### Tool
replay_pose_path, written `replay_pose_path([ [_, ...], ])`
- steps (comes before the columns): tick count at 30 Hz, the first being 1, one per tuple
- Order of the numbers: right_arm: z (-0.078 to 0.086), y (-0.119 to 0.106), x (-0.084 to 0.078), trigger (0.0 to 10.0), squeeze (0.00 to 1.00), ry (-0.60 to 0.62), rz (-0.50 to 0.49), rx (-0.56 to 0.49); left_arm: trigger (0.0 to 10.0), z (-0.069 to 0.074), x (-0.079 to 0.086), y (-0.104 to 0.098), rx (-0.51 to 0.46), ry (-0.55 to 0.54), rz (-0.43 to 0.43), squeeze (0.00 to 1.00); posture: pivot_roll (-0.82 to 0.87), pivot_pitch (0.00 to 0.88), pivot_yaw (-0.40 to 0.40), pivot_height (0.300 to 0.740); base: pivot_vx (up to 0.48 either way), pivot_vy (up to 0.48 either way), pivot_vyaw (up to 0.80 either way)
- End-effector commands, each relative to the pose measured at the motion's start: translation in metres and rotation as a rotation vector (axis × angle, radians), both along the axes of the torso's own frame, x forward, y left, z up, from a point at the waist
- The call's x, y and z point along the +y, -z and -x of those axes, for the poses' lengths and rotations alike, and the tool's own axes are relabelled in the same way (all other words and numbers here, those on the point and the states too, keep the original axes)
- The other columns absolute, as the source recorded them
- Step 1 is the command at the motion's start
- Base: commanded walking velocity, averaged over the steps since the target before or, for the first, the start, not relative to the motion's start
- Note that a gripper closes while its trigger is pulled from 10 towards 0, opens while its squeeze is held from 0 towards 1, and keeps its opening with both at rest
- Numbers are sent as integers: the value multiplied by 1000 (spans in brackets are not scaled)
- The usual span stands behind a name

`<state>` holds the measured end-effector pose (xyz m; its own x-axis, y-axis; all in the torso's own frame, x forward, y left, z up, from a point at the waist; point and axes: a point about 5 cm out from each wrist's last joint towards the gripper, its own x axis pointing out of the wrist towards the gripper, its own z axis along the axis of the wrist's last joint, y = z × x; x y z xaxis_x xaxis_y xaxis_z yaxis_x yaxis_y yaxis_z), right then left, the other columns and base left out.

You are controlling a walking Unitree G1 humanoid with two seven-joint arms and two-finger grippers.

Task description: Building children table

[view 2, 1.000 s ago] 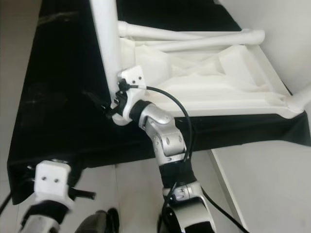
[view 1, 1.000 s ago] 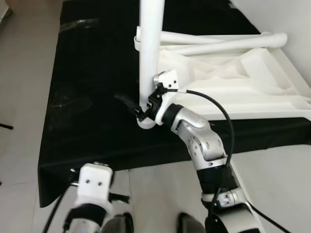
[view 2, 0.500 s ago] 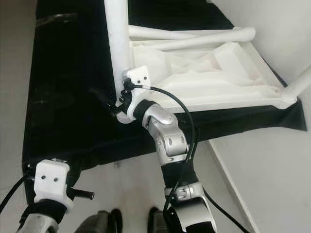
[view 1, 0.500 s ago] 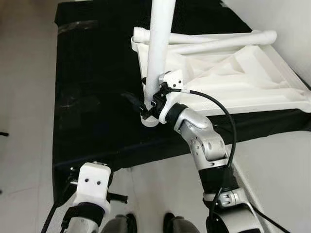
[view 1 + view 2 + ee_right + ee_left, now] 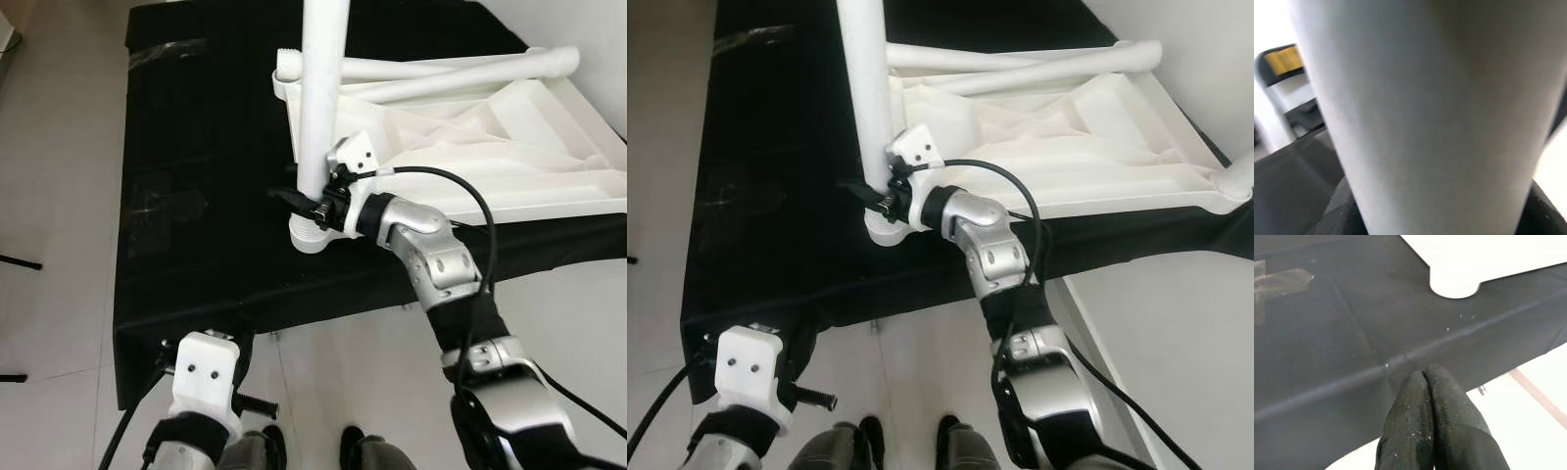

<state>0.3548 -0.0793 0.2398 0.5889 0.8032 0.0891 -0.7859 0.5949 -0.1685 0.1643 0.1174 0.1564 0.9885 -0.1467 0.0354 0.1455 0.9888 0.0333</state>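
Note:
The white children's table top (image 5: 509,147) lies upside down on a black cloth (image 5: 196,147). A white table leg (image 5: 321,98) stands upright at its near left corner, its lower end at the round socket there. My right gripper (image 5: 306,204) is shut on this leg just above that end; in the right wrist view the leg (image 5: 1425,107) fills the space between the fingers. Two more legs (image 5: 441,69) lie across the far side of the table top. My left gripper (image 5: 1425,374) is shut on nothing and hangs low by the cloth's near edge.
The cloth-covered surface ends at a near edge (image 5: 294,313) just ahead of my feet. Pale tiled floor (image 5: 59,245) runs along the left and in front. A white wall (image 5: 1215,59) stands to the right. A fourth leg (image 5: 1236,179) sticks out at the table top's right corner.
The camera has shifted. My right elbow has swung out to the right, so the forearm now lies flatter. The held leg has gone from slightly tilted to upright. The left arm stays low.

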Motion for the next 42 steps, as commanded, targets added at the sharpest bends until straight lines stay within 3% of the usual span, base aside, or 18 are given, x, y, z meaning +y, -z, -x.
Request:
replay_pose_path([
  [1,2,12,1,0,0,8,18,71,10000,3,0,-2,0,3,12,0,37,298,-23,740,0,0,0],
  [4,7,18,1,0,0,17,8,88,10000,3,1,-2,-1,4,13,0,37,298,-23,740,0,0,0],
  [6,14,30,-4,0,0,171,-3,111,10000,4,1,-2,-1,6,14,0,35,306,-19,740,0,0,0],
  [7,27,48,-20,0,0,434,6,153,10000,4,2,-3,0,11,14,0,31,315,-15,740,0,0,0],
  [11,56,68,-34,0,0,733,7,230,10000,4,4,-3,3,16,15,0,20,316,-6,740,0,0,0],
  [17,52,62,-10,0,0,669,-45,230,10000,1,5,-3,2,18,13,0,31,303,-4,740,0,0,0],
  [18,47,58,-6,3529,0,639,-54,225,10000,1,5,-2,1,16,13,0,32,301,-4,740,0,0,0],
  [19,44,53,-5,3529,0,631,-56,222,10000,1,5,-2,1,15,13,0,32,301,-4,740,0,0,0],
  [20,40,46,0,10000,0,571,-83,210,10000,1,5,-2,0,13,13,0,32,297,-7,740,0,0,0],
  [22,37,40,3,10000,0,531,-101,200,10000,1,5,-2,-1,11,12,0,32,297,-7,740,0,0,0],
  [23,38,28,15,10000,1000,362,-154,186,10000,0,5,-2,-2,10,13,0,32,293,-8,740,0,0,0],
  [25,41,8,25,10000,1000,152,-212,138,10000,-1,5,-2,-3,10,15,0,37,288,-12,740,0,0,0],
  [27,42,1,25,10000,1000,103,-223,112,10000,-1,4,-2,-3,11,16,0,37,288,-12,740,0,0,0],
  [28,35,-11,18,10000,780,-93,-129,28,10000,-2,4,-1,-3,14,23,0,35,276,-13,740,0,0,0],
  [29,31,-15,13,10000,200,-176,-74,-4,10000,-3,3,-1,-3,15,25,0,36,273,-15,740,0,0,0],
  [30,31,-15,13,10000,200,-176,-74,-4,10000,-3,3,-1,-3,15,25,0,36,273,-15,740,0,0,0],
  [31,28,-17,10,10000,0,-225,-39,-22,10000,-3,3,-1,-3,16,26,0,36,273,-15,740,0,0,0],
  [42,5,-31,8,10000,0,-449,97,-27,10000,-3,0,-1,-4,19,36,0,47,271,-23,740,0,0,0],
])
